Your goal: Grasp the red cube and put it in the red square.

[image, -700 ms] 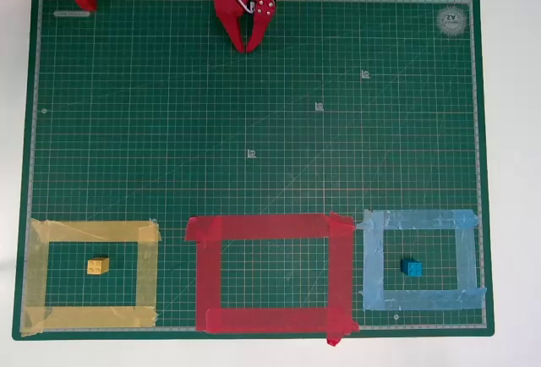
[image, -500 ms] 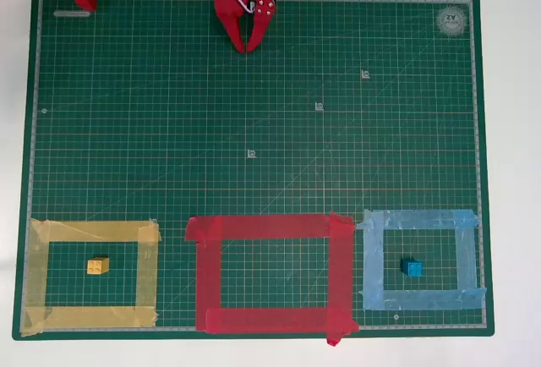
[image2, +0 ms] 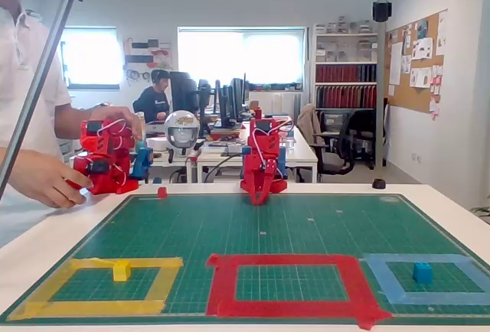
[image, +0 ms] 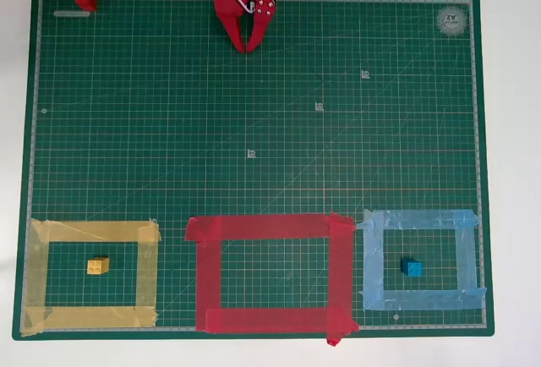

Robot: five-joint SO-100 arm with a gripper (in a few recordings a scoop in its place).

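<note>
Red cube sits at the cutting mat's far corner, well apart from the empty red square; gripper hangs fingers together, holding nothing.

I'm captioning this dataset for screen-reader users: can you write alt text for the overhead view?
A green cutting mat carries three tape frames along its lower edge: yellow around a yellow cube, an empty red square, and light blue around a blue cube. The red cube sits at the mat's top left corner, and the red arm's hand, closed, points down from the top edge.
</note>
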